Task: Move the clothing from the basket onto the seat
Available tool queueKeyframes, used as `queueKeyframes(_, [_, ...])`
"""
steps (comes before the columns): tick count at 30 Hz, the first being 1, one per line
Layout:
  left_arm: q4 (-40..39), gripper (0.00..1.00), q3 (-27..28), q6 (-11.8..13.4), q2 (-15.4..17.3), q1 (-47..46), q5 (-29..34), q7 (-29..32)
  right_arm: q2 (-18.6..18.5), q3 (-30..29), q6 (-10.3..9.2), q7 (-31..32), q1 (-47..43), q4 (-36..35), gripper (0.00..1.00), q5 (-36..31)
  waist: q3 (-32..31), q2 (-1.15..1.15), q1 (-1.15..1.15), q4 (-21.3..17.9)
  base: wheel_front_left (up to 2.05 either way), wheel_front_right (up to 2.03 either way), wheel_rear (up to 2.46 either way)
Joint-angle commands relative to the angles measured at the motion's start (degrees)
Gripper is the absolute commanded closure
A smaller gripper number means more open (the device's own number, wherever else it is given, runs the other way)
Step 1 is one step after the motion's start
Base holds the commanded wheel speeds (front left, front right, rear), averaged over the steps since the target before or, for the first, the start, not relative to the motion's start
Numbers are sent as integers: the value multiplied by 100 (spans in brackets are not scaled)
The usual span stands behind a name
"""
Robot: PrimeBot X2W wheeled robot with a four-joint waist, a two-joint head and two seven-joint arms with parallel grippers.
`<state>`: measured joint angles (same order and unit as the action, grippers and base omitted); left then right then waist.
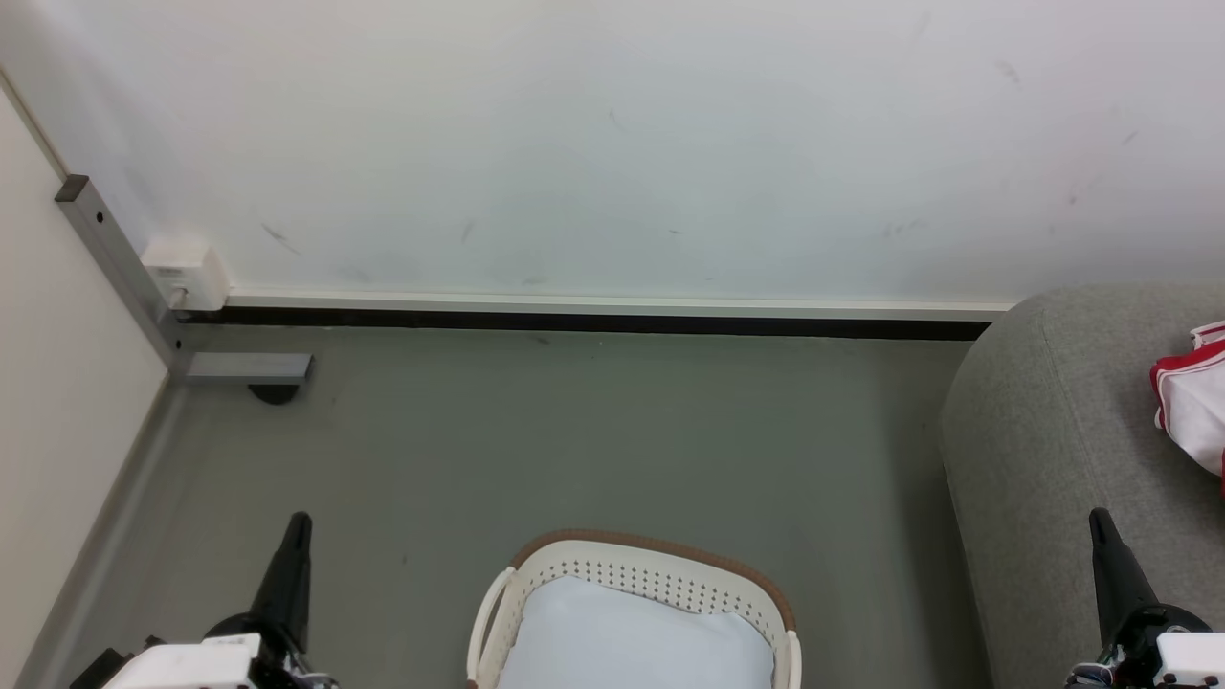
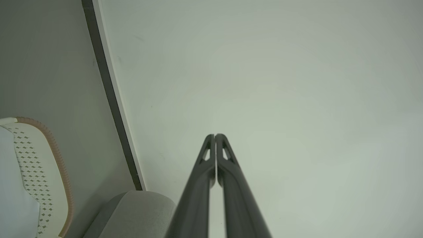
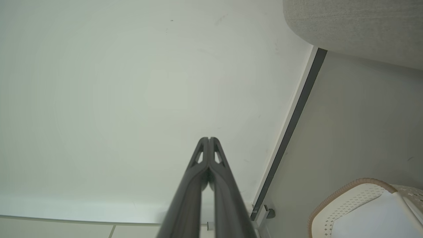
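Closest in, the left gripper (image 1: 297,528) at 7 o'clock and the right gripper (image 1: 1101,524) at 5 o'clock of the head view rise from the bottom edge. Each has its two long dark fingers (image 2: 231,185) pressed flat together, with nothing between them. At 6 o'clock stands the basket (image 1: 660,553), a stiff oval of cream plastic pierced with rows of small holes under a brown, woven-looking rim, with a looped side handle. Inside it sits a smooth, pale bluish-white pad (image 1: 632,636), puffy like a cushion; no red fabric shows on the part in frame, though the near end is cut off. The garment (image 1: 1191,397) lies at 3 o'clock on top of the sofa (image 1: 1053,431), a broad grey block of coarse-weave upholstery with rounded corners. It is red with a white panel and striped trim, crumpled, and runs off the frame edge. I judge it light, limp and probably a little slick, so it would sag and trail from any grip. A bunched fold or the thicker trimmed hem should hold best, pinched deep between the fingers rather than at their tips. Beyond lie a matt grey-green floor (image 1: 574,440) and a scuffed white wall (image 1: 612,144).
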<state>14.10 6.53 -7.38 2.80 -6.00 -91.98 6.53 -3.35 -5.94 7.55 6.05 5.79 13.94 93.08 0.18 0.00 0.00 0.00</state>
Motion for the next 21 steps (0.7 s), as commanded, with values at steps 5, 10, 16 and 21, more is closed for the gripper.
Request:
queueKeyframes(5, [0, 100, 10, -29, 10, -51, -78, 22, 9, -23, -12, 25, 67, 12, 100, -33, 0, 0, 0, 0, 0, 0, 0])
queueKeyframes(10, [0, 100, 10, -29, 10, -51, -78, 22, 12, -27, -12, 30, 67, 12, 100, -35, 0, 0, 0, 0, 0, 0, 0])
queueKeyframes(16, [0, 100, 10, -29, 10, -51, -78, 22, 15, -31, -12, 35, 68, 12, 100, -40, 0, 0, 0, 0, 0, 0, 0])
queueKeyframes(21, [0, 100, 10, -29, 10, -51, -78, 22, 18, -36, -12, 27, 69, 12, 100, -45, 0, 0, 0, 0, 0, 0, 0])
